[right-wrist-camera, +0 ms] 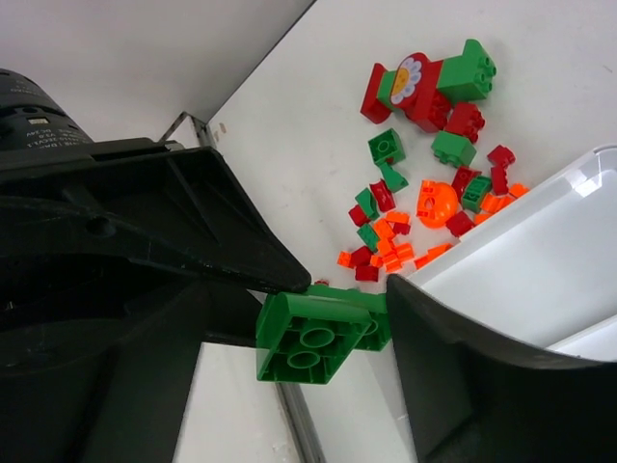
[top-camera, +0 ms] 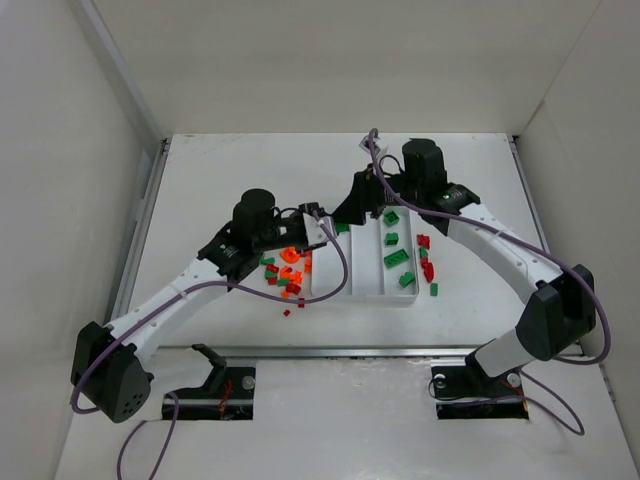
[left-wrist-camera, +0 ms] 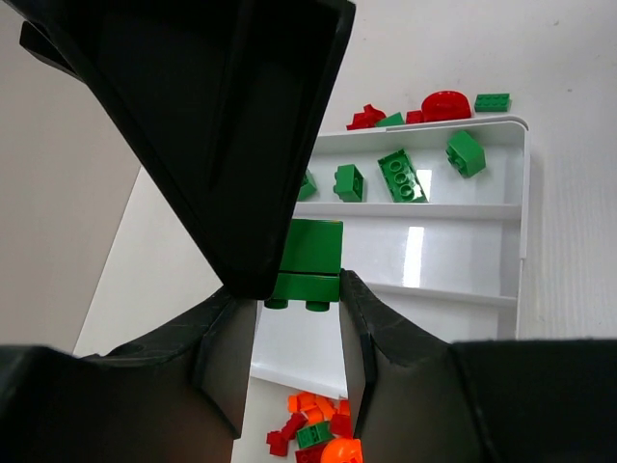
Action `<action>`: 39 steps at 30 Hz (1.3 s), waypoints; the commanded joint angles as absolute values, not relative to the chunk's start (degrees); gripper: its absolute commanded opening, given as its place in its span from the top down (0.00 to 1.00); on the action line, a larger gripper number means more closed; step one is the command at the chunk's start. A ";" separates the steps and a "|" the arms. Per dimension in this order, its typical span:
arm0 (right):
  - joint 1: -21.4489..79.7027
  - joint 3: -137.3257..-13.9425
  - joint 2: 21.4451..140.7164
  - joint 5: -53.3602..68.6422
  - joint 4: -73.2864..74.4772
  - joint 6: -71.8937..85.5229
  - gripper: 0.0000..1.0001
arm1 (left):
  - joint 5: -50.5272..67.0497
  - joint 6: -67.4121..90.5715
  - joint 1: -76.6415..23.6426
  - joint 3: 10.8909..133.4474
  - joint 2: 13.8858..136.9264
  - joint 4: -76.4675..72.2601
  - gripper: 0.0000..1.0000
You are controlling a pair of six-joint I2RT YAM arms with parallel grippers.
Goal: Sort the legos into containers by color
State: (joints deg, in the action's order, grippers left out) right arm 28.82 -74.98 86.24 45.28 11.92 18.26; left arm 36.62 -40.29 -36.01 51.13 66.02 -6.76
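Left pincer (left-wrist-camera: 297,289) is clenched on a green brick (left-wrist-camera: 313,253), pinched by its sides and hanging stud-side down over the far end of the white tray (top-camera: 375,300). Left of the tray lies the loose pile (top-camera: 287,270) of orange, green and red bricks, not yet sorted. Of the tray's three long compartments, the left and middle ones look bare, while the right one holds four green bricks (top-camera: 397,258).

Right pincer (right-wrist-camera: 337,299) meets the left one over that same far end. A green piece (right-wrist-camera: 308,349) spans the gap between its jaws, which stand fairly wide; whether they press on it I cannot tell. It seems to be the same brick, or one stuck to it. Right of the tray lies a small cluster of red bricks (top-camera: 427,262).

The step in hand looks like a green brick passing between the arms. Next, one pincer must have a sure hold before the other lets go; the right one opens first, then the left, roughly where it is now.

No brand or writing can be read. The only marking is a white flower printed on a red piece (right-wrist-camera: 415,79) beyond the pile.
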 commanded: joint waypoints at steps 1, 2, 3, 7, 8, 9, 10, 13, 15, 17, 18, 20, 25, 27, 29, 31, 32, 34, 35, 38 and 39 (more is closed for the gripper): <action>29.00 -75.94 85.96 47.02 8.88 18.98 0.29 | 37.71 -38.32 -36.39 53.61 64.60 -9.84 1.00; 29.00 -76.46 86.57 47.02 8.88 18.98 0.33 | 37.71 -38.32 -36.39 53.61 64.60 -9.84 1.00; 29.00 -76.46 86.57 47.63 8.88 18.98 0.37 | 37.01 -38.32 -36.39 53.61 64.08 -9.84 1.00; 29.00 -77.08 87.71 48.25 8.88 19.51 0.50 | 35.86 -37.62 -36.39 53.61 64.07 -10.37 1.00; 28.48 -77.08 87.71 48.77 8.88 19.51 0.54 | 35.86 -37.01 -36.39 53.61 64.07 -10.37 1.00; 28.48 -77.08 87.71 48.78 8.88 19.51 0.56 | 35.34 -37.00 -36.39 53.61 64.07 -11.24 1.00; 28.48 -77.08 88.24 49.30 8.88 20.03 0.59 | 35.33 -36.31 -36.39 53.61 64.07 -11.25 1.00; 27.86 -77.61 88.77 50.44 8.88 20.04 0.76 | 34.80 -35.68 -36.39 53.09 64.60 -11.87 1.00; 27.34 -77.61 89.30 50.97 8.88 20.04 0.91 | 34.80 -35.16 -36.39 53.09 65.12 -11.87 1.00; 27.33 -77.61 89.30 50.98 8.88 20.04 1.00 | 34.80 -34.63 -35.86 53.09 65.13 -11.87 1.00; 26.64 -77.61 89.30 50.98 8.88 20.04 1.00 | 34.80 -34.63 -35.86 53.09 65.13 -11.17 1.00; 25.14 -76.21 88.69 50.98 8.88 20.04 1.00 | 34.20 -34.63 -35.33 53.61 65.74 -10.29 1.00; 20.49 -72.95 86.22 51.59 8.88 20.04 1.00 | 31.90 -35.16 -34.80 53.61 66.80 -7.91 1.00; 18.55 -72.17 85.00 52.64 8.88 20.04 1.00 | 31.29 -35.16 -34.28 53.61 67.32 -7.30 1.00; 17.76 -71.54 84.99 52.65 8.88 19.51 1.00 | 31.29 -35.16 -34.28 53.61 67.94 -7.29 1.00; 17.14 -70.93 84.99 52.65 8.88 18.90 1.00 | 31.29 -35.16 -34.28 54.14 68.47 -7.29 1.00; 17.14 -70.23 84.99 52.12 8.88 18.90 1.00 | 31.29 -35.16 -34.28 54.14 68.47 -7.29 1.00; 16.00 -69.00 84.47 44.95 12.11 16.89 1.00 | 31.29 -35.16 -34.28 54.14 68.47 -7.29 1.00; 16.00 -68.99 84.46 39.52 14.83 14.35 1.00 | 30.77 -35.16 -34.28 54.14 68.47 -7.29 1.00; 16.00 -68.39 85.17 14.55 24.16 12.22 0.98 | 30.76 -35.16 -34.28 54.14 68.99 -7.29 1.00; 16.00 -67.60 85.17 7.98 24.78 12.22 1.00 | 30.76 -35.16 -34.28 54.14 68.99 -7.29 1.00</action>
State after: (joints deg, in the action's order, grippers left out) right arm 16.47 -68.90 86.50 30.28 18.33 15.62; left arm 30.79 -35.70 -34.39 51.53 68.99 -6.04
